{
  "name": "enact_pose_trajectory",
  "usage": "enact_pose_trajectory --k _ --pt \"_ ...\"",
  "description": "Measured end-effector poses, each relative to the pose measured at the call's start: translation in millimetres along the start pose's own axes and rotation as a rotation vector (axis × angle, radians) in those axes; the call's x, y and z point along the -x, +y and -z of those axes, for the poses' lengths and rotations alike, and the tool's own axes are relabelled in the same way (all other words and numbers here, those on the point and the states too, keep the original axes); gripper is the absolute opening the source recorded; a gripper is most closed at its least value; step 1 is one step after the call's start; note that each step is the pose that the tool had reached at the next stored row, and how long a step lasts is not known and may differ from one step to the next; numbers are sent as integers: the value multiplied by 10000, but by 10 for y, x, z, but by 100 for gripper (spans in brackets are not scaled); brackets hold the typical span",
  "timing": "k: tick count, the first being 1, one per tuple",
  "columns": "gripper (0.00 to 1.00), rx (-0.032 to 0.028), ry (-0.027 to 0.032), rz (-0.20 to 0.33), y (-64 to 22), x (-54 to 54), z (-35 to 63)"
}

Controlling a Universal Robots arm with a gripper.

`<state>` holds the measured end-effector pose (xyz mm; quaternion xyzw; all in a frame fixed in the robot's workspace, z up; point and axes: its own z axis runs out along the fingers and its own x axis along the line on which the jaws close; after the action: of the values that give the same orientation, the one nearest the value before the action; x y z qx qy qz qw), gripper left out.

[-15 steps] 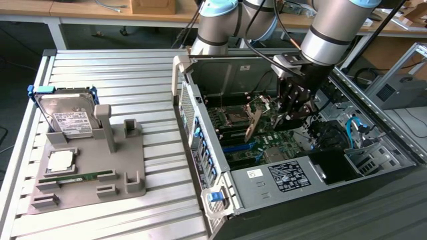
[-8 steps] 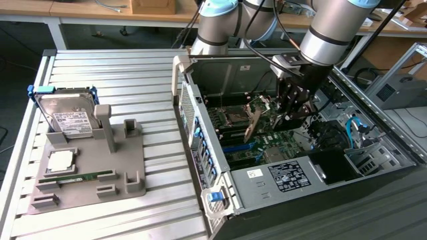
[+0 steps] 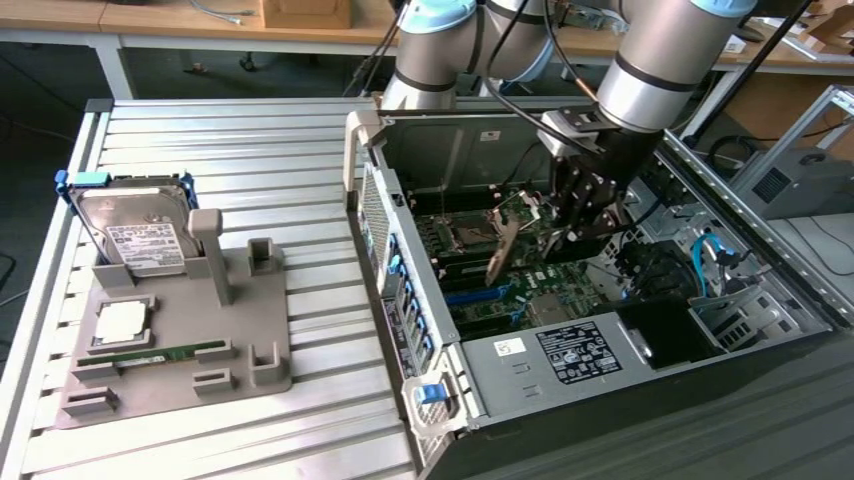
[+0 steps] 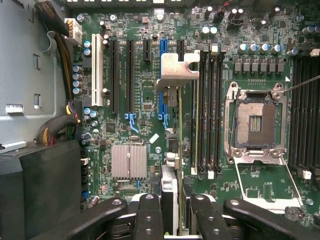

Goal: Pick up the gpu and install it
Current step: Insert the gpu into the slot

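Begins with a slatted metal worktop (image 3: pixel 200 140) bearing an open computer case (image 3: pixel 454 150) on the exterior view's right, with the arm (image 3: pixel 667 60) reaching down into it. Shows, on the exterior view's left, a grey holder (image 3: pixel 247 330) with a hard drive (image 3: pixel 127 205) standing upright and a narrow green RAM stick (image 3: pixel 154 353) lying flat, both well apart from the work. Reads as the install step, with pick-up done and seating not yet done. Holds the gpu (image 3: pixel 511 238) edge-on and somewhat tilted inside the case, above the motherboard (image 4: pixel 145 75) and seemingly apart from it. Pinches the card's upper edge in the tool (image 4: pixel 173 212), fingers (image 4: pixel 149 215) pressed in on both faces. Places the card's silver bracket (image 4: pixel 177 67) just beside the long blue slot (image 4: pixel 163 55), with the card's length running parallel to it; cannot tell whether squarely over it. Calls, by judgement, for squaring the contact edge over the slot, bringing the card upright, clearing the blue latch (image 4: pixel 162 120), and pressing straight without a twist. Carries a white label (image 3: pixel 144 245) on the hard drive and a black sticker (image 3: pixel 577 352) with white print on the case, neither of them readable; no brand legible anywhere.
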<state>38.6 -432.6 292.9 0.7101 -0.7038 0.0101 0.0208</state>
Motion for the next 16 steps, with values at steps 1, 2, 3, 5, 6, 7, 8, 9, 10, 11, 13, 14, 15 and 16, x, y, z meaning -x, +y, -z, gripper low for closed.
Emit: enact_pose_trajectory --k 1,2,3,5,6,7,8,9,10,11,13,14,15,16 --pt "27 0 0 0 4 0 -1" --pt "27 0 0 0 7 0 -2" --pt "27 0 0 0 10 0 -3" --pt "27 0 2 0 17 0 -5" --pt "27 0 2 0 19 1 -6" --pt "27 0 2 0 22 1 -8" --pt "27 0 3 0 25 1 -9" --pt "27 0 4 0 29 1 -10" --pt "27 0 4 0 32 1 -12" --pt "27 0 5 0 35 1 -12" --pt "27 0 5 0 42 1 -14" --pt "27 0 5 0 45 1 -15" --pt "27 0 5 0 49 1 -17" --pt "27 0 5 0 51 1 -17"
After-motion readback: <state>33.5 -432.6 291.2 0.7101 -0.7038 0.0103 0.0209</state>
